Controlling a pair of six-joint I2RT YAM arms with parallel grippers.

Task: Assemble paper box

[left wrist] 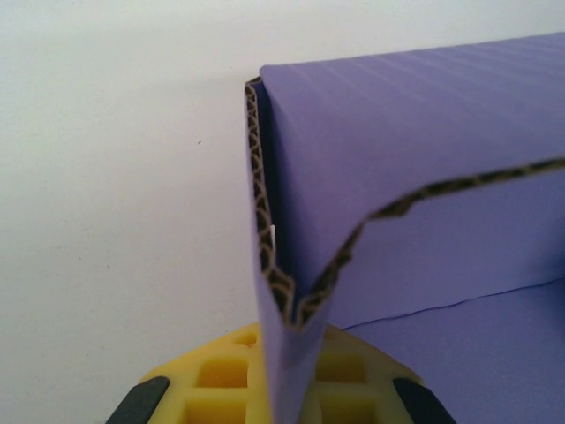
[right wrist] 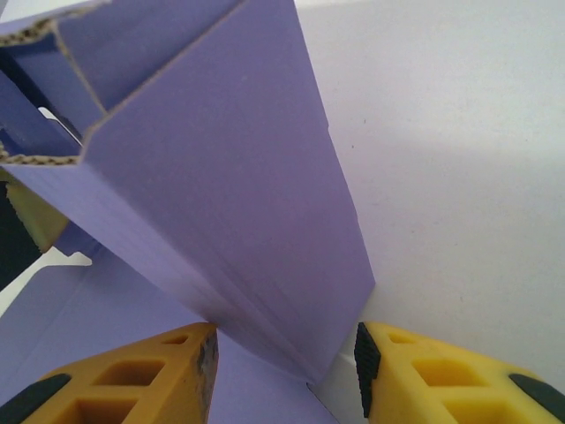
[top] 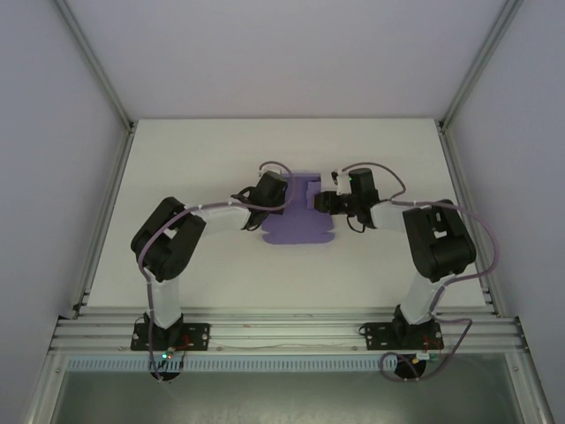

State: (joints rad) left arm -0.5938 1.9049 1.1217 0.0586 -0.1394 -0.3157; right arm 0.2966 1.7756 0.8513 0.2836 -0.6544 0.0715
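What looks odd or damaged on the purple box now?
Nothing looks damaged. The box is half-folded: the left gripper pinches one raised wall, and the right gripper's fingers straddle another. Its front flap lies flat.

— Where is the paper box (top: 298,221)?
— Mid-tabletop, slightly toward the far edge: purple corrugated card, half folded.
— Flat?
— Partly. Its near rounded flaps lie flat; the side walls (right wrist: 221,177) stand folded up, brown fluted edges (left wrist: 265,238) showing at the cuts.
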